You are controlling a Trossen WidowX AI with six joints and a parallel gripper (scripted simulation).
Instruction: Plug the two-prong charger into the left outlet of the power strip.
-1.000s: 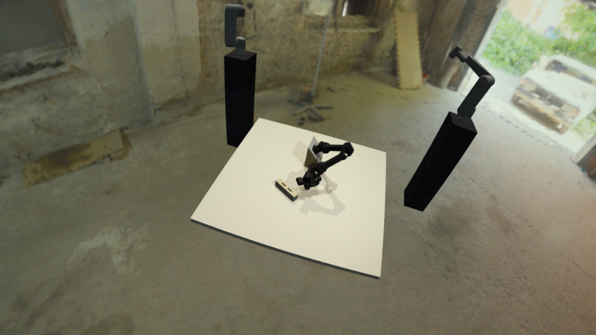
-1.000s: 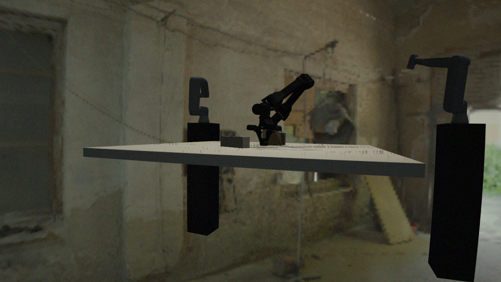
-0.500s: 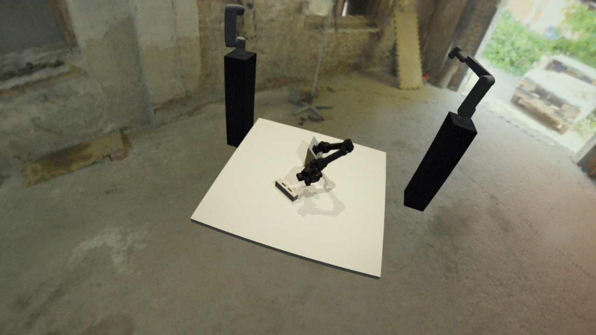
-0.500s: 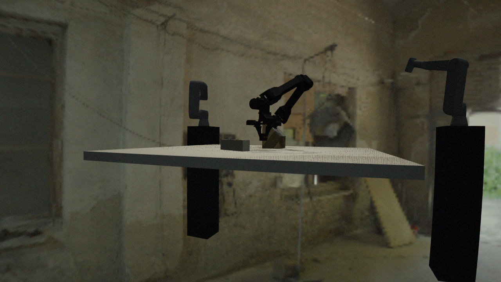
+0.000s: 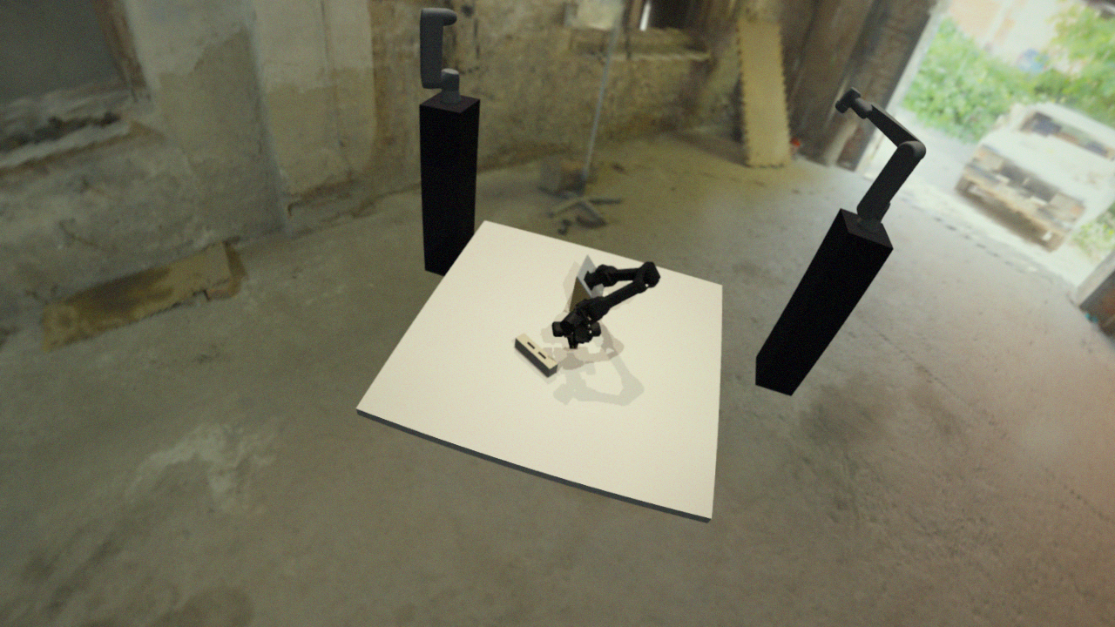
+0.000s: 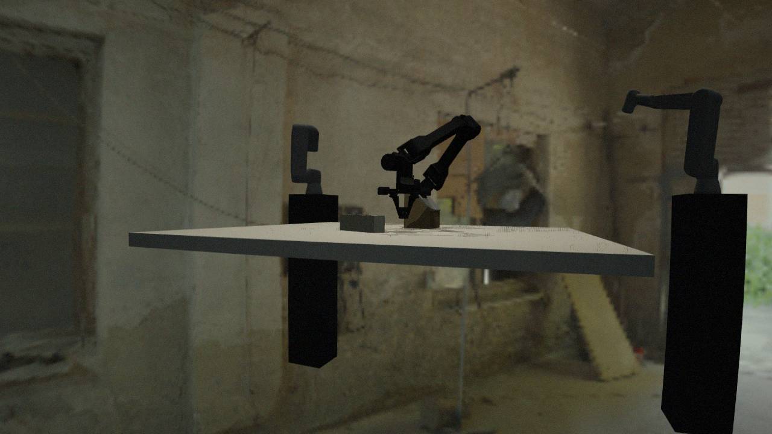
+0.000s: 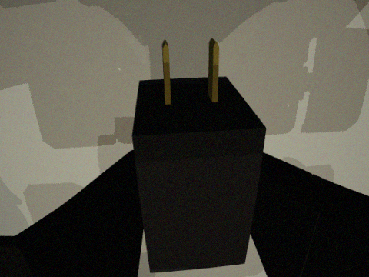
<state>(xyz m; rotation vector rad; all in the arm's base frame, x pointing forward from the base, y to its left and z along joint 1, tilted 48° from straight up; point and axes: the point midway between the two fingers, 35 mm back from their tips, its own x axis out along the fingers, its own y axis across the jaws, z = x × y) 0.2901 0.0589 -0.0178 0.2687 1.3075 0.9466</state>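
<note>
The power strip (image 5: 534,360) (image 6: 361,223) is a low pale block with dark sides, and two dark outlet slots show on its top in the top view. My gripper (image 5: 572,343) (image 6: 403,213) (image 7: 187,159) is shut on the black charger (image 7: 197,200), a finger against each side. Its two brass prongs (image 7: 167,77) point away from the wrist camera's near edge, bare and touching nothing visible. The gripper is beside the strip, to its right in the top and exterior views, and its tips are a little above the table. In the top and exterior views the charger is too dark and small to tell from the fingers.
A brown block (image 5: 577,296) (image 6: 430,219) with a light slanted panel stands behind the gripper, close to the arm's base. All of this is on the white square table (image 5: 468,389) (image 6: 242,238). Two black pedestals (image 5: 449,178) (image 5: 826,304) with grey arms stand beyond the table.
</note>
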